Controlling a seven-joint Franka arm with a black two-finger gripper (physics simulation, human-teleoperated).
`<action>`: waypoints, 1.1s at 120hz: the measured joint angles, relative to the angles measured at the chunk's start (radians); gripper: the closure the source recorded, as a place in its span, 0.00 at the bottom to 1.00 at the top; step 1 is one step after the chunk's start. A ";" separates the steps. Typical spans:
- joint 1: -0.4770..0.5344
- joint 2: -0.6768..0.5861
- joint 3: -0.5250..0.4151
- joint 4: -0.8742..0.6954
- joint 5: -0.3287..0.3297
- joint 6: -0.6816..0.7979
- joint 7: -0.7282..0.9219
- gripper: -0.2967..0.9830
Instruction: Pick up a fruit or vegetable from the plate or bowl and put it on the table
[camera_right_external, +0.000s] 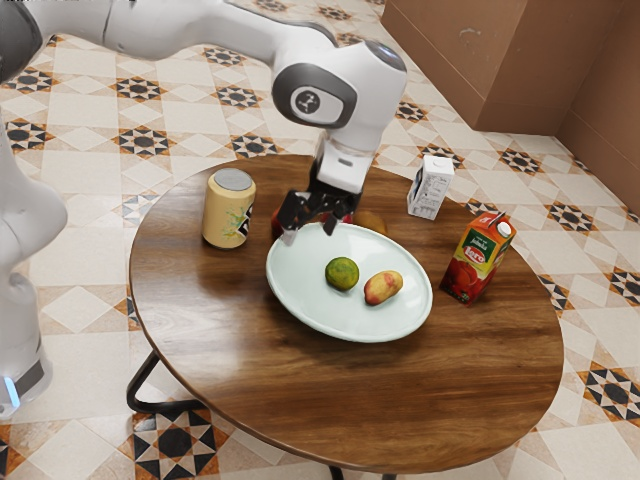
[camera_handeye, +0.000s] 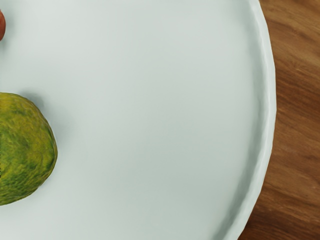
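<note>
My gripper (camera_right_external: 309, 232) hangs over the plate's back-left rim, its two fingertips apart and nothing visible between them. On the pale oval plate (camera_right_external: 348, 318) lie a green, round fruit (camera_right_external: 342, 274) and a yellow-red fruit (camera_right_external: 384, 288), side by side with a small gap. Both are on the exterior view's right of the gripper. In the wrist view, the green fruit (camera_handeye: 22, 150) is cut off by the picture's edge, and a bit of the reddish fruit (camera_handeye: 1, 26) peeks in. The plate (camera_handeye: 145, 110) lies below my hand.
A yellow can (camera_right_external: 228, 210) stands at the wooden table's (camera_right_external: 420, 400) back left in the exterior view. Toward the right are a white carton (camera_right_external: 429, 188) and a red juice carton (camera_right_external: 477, 262). Behind the plate sit a brownish round item (camera_right_external: 373, 221) and red items, partly hidden by the gripper.
</note>
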 joint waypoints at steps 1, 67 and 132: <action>0.000 0.002 0.000 0.000 -0.002 0.002 -0.001 0.23; -0.012 0.205 0.013 0.075 -0.069 0.091 -0.055 0.23; 0.044 0.265 0.020 0.162 -0.093 0.100 -0.026 0.23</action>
